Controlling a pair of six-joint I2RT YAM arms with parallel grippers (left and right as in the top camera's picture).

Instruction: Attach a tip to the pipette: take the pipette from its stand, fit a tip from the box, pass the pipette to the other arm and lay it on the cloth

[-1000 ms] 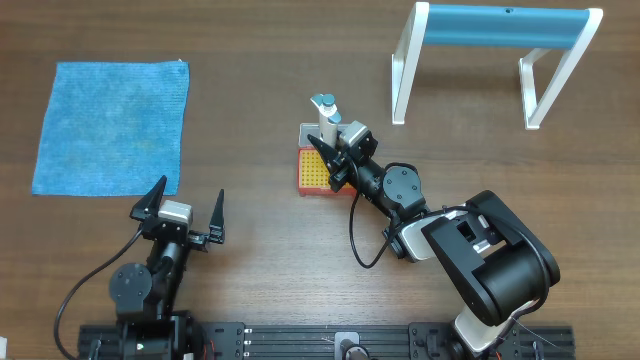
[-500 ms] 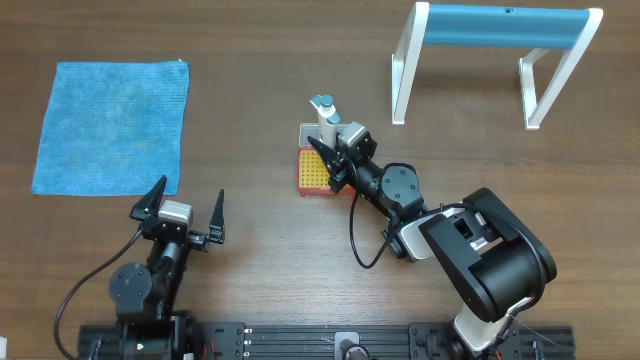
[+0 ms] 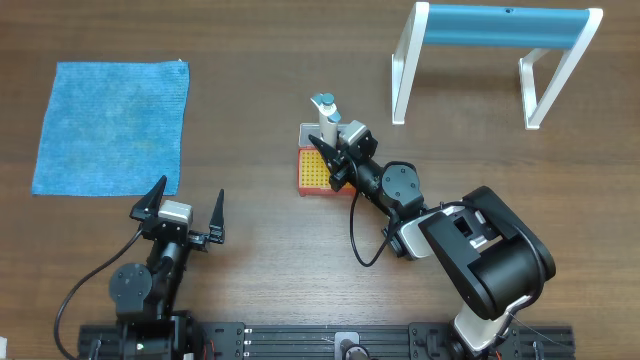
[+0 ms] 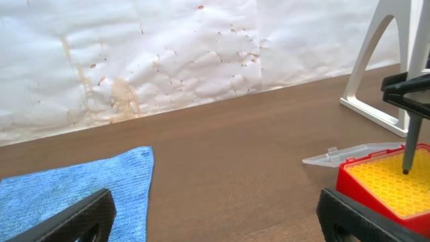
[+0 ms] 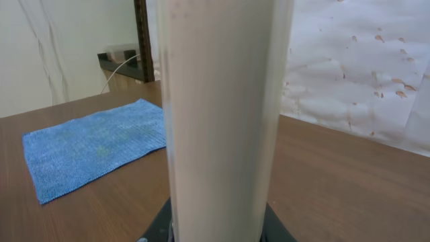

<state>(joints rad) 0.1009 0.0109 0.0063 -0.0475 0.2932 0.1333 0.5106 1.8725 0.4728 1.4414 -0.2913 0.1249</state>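
— Right gripper?
— Centre of frame, jaws pinching the white cylindrical pipette. It stands upright, lower end over the yellow rack of the red plastic tip box.
— Left gripper?
— Lower left, jaws spread. The blue woven cloth lies upper left.

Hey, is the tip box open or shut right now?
Open: the tip box shows its yellow rack bare, and its clear lid lies flipped back behind it.

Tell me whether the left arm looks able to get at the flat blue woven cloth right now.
Probably yes. The blue woven cloth lies flat just beyond the open, empty left hand, with only bare wooden tabletop between them and nothing resting on it.
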